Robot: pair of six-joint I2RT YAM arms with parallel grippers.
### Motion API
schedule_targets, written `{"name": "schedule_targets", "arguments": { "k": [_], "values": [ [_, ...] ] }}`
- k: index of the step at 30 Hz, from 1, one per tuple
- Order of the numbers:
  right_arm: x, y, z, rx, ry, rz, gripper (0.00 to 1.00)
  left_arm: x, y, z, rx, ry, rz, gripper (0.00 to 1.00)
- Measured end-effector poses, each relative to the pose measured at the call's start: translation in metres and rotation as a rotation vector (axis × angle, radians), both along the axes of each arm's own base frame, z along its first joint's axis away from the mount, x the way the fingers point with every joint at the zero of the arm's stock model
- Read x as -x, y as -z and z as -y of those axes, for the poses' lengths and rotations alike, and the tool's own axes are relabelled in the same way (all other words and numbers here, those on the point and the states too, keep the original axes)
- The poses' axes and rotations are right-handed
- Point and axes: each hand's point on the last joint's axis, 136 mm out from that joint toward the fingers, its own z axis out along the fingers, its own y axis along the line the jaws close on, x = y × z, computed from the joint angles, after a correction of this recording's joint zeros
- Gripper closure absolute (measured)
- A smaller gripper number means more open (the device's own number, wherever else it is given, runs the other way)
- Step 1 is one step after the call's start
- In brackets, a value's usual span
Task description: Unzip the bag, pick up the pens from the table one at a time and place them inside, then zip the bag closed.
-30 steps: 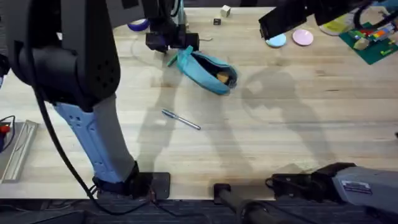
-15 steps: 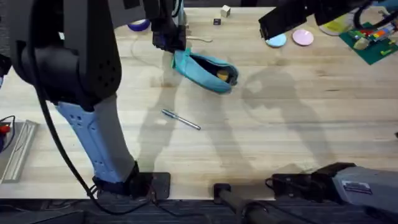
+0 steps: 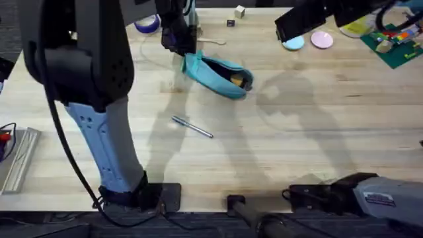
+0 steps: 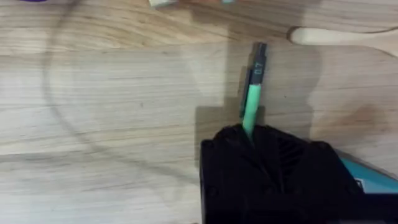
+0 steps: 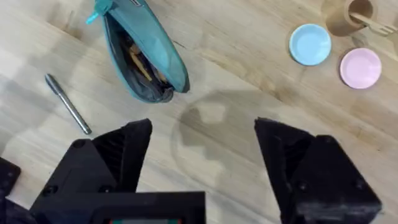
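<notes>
The teal bag [image 3: 221, 71] lies at the back middle of the table [image 3: 317, 125], its zipper open and something yellow inside; it also shows in the right wrist view, bag [image 5: 146, 53]. My left gripper [image 3: 180, 41] hovers at the bag's left end, shut on the green pen [image 4: 254, 93], which sticks out past the fingers [image 4: 273, 168]. The silver pen [image 3: 192, 127] lies on the wood nearer the front, silver pen [image 5: 67, 112]. My right gripper [image 5: 205, 155] is open and holds nothing, high at the back right [image 3: 301, 25].
A blue disc [image 3: 294, 43] and a pink disc [image 3: 322, 39] sit at the back right, beside a green board [image 3: 396, 46] with small parts. A purple tape roll [image 3: 147, 24] and two small cubes [image 3: 239, 10] lie along the far edge.
My left gripper has closed on the green pen, and the bag's left end shifted a little. The right arm and silver pen stayed put.
</notes>
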Motion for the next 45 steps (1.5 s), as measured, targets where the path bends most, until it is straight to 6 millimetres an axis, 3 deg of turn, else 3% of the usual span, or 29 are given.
{"name": "schedule_targets", "arguments": {
  "k": [5,15,22,26,31,40,45],
  "values": [
    [0.0,0.0,0.0,0.0,0.0,0.0,0.005,-0.006,-0.013,-0.002,-0.021,0.025,-0.005,0.959],
    [0.0,0.0,0.0,0.0,0.0,0.0,0.004,-0.012,-0.063,0.0,-0.032,0.089,0.007,0.959],
    [0.0,0.0,0.0,0.001,0.0,0.0,0.003,-0.002,-0.093,0.011,-0.004,0.234,-0.017,0.959],
    [0.0,0.0,0.0,0.01,-0.017,0.005,0.004,-0.003,-0.115,0.029,0.06,0.346,0.023,0.959],
    [0.0,0.0,0.0,0.018,-0.03,0.009,0.003,0.014,-0.145,0.045,0.127,0.483,0.061,0.959],
    [0.0,0.0,0.001,0.034,-0.05,0.016,0.003,0.049,-0.232,0.054,0.148,0.662,0.252,0.959],
    [-0.002,0.001,0.01,0.093,-0.046,0.029,0.004,0.075,-0.257,0.06,0.161,0.802,0.305,0.959]
  ]
}}
